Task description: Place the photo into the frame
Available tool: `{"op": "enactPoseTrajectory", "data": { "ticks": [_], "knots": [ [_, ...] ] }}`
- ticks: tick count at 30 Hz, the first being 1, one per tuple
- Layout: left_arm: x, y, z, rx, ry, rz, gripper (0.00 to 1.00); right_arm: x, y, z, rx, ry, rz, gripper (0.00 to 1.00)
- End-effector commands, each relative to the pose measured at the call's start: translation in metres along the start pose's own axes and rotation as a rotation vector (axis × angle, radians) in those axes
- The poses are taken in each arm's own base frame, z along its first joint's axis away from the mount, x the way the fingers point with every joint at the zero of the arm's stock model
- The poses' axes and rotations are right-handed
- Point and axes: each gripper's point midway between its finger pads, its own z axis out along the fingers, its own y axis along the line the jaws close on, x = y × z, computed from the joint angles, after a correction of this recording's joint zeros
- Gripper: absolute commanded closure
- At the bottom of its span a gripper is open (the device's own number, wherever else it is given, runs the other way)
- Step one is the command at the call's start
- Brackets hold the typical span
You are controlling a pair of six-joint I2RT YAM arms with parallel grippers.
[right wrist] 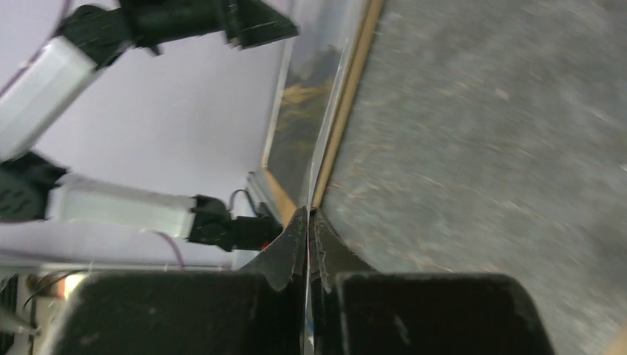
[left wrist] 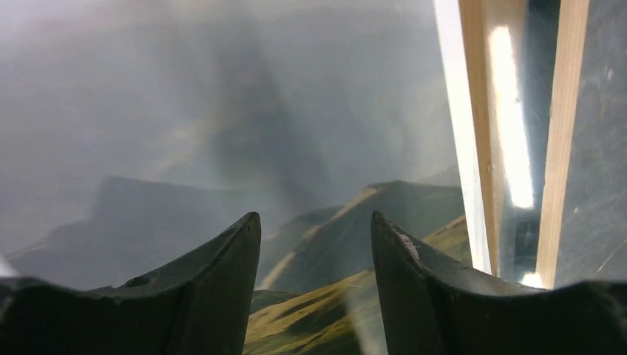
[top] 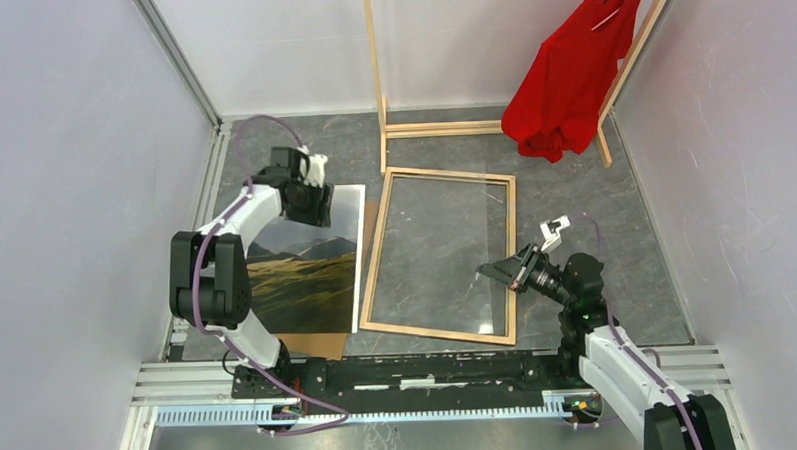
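The photo (top: 311, 273) lies near the left edge of the table (top: 574, 209), on top of a backing board (top: 314, 343) that peeks out at its near end. Just to its right, the frame (top: 375, 256) lies flat in the middle of the table, with a clear sheet (top: 440, 244) held over it. The right gripper (top: 486, 272) pinches that sheet's right edge. A clothes rack (top: 441, 128) stands along the far edge, with a shirt (top: 570, 79) hanging at its right end.

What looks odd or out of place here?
A red shirt hangs from a wooden rack at the back, unrelated to the frame. The frame lies skewed, wood side up, with the photo outside it, to its left.
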Motion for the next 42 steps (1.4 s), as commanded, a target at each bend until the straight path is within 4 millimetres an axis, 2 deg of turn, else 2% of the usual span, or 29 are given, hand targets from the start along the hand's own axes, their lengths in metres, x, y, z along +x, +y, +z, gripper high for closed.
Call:
{"op": "enactPoseTrajectory", "data": {
  "ticks": [1, 3, 5, 7, 9, 11, 13, 17, 24, 33, 37, 42],
  "knots": [
    [0.029, -0.034, 0.017, 0.023, 0.037, 0.122, 0.36, 0.02, -0.06, -0.009, 0.167, -0.013, -0.025, 0.94],
    [0.041, -0.045, 0.024, 0.022, 0.062, 0.159, 0.36, 0.03, -0.073, -0.012, 0.203, 0.013, -0.017, 0.84],
    [0.043, -0.05, 0.028, 0.007, 0.068, 0.186, 0.37, 0.034, -0.083, -0.014, 0.243, 0.036, -0.031, 0.7],
    [0.042, -0.053, 0.031, -0.001, 0.07, 0.203, 0.37, 0.035, -0.091, -0.016, 0.29, 0.056, -0.053, 0.48],
    [0.041, -0.055, 0.033, -0.008, 0.071, 0.212, 0.37, 0.034, -0.099, -0.018, 0.341, 0.073, -0.074, 0.3],
    [0.038, -0.053, 0.033, -0.018, 0.068, 0.211, 0.38, 0.029, -0.105, -0.018, 0.393, 0.089, -0.1, 0.2],
    [0.038, -0.053, 0.034, -0.024, 0.069, 0.211, 0.38, 0.029, -0.114, -0.021, 0.449, 0.121, -0.124, 0.14],
    [0.038, -0.052, 0.034, -0.032, 0.069, 0.215, 0.39, 0.022, -0.123, -0.022, 0.514, 0.144, -0.167, 0.1],
    [0.037, -0.053, 0.035, -0.031, 0.067, 0.22, 0.39, -0.004, -0.126, -0.013, 0.579, 0.13, -0.215, 0.09],
    [0.026, -0.062, 0.031, -0.014, 0.041, 0.224, 0.4, -0.022, -0.136, 0.005, 0.653, 0.146, -0.242, 0.09],
    [0.028, -0.067, 0.034, -0.008, 0.049, 0.23, 0.4, -0.018, -0.143, 0.005, 0.684, 0.165, -0.229, 0.09],
    [0.034, -0.067, 0.043, -0.024, 0.07, 0.238, 0.4, -0.005, -0.135, 0.013, 0.612, 0.175, -0.18, 0.1]
  ]
}}
